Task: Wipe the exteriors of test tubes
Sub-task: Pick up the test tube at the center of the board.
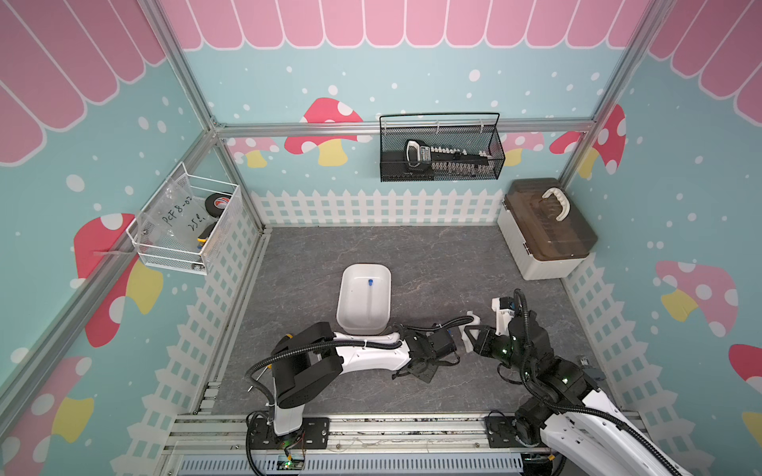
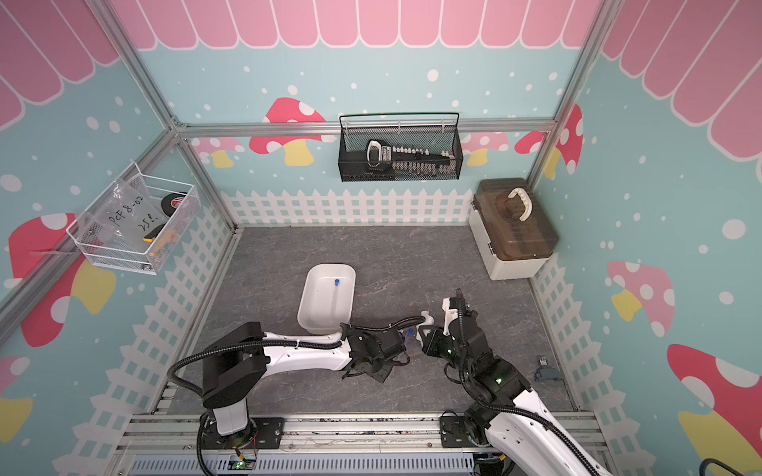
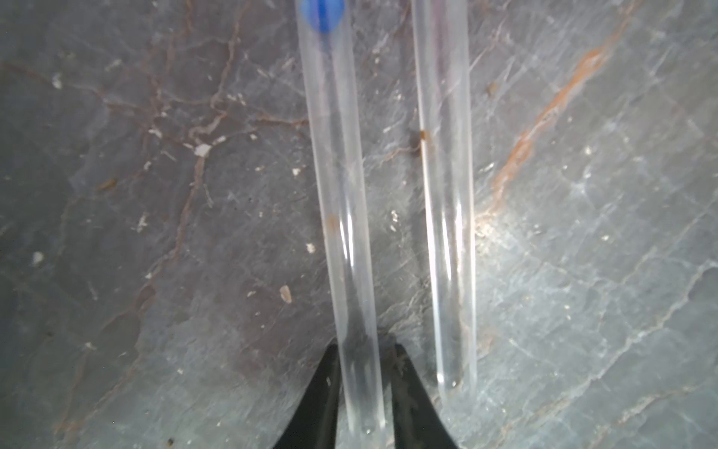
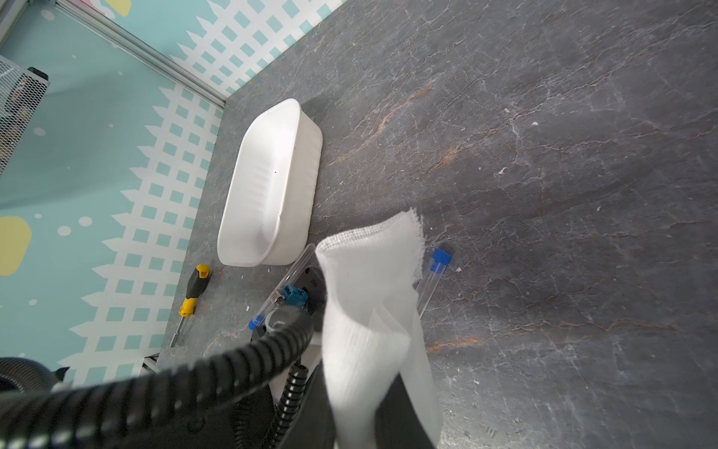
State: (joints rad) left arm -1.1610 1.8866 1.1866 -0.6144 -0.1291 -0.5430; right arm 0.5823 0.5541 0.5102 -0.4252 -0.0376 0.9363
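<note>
A smooth, clear test tube [image 3: 338, 194] was between the left gripper's fingers, and gauzy white cloth [image 4: 369, 291] was clamped by the right gripper [image 4: 361, 392]. Veined grey tabletop [image 1: 433, 263] was left open right of the rounded tray [image 1: 344, 296].

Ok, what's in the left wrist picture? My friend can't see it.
A clear test tube with a blue cap is between the fingers of the black left end effector. A second clear tube lies beside it on the grey marbled table.

A loose tube [image 3: 443, 194] lies just beside one jaw of the left gripper [image 3: 364, 350]; beyond the other, open tabletop [image 3: 155, 233].
</note>
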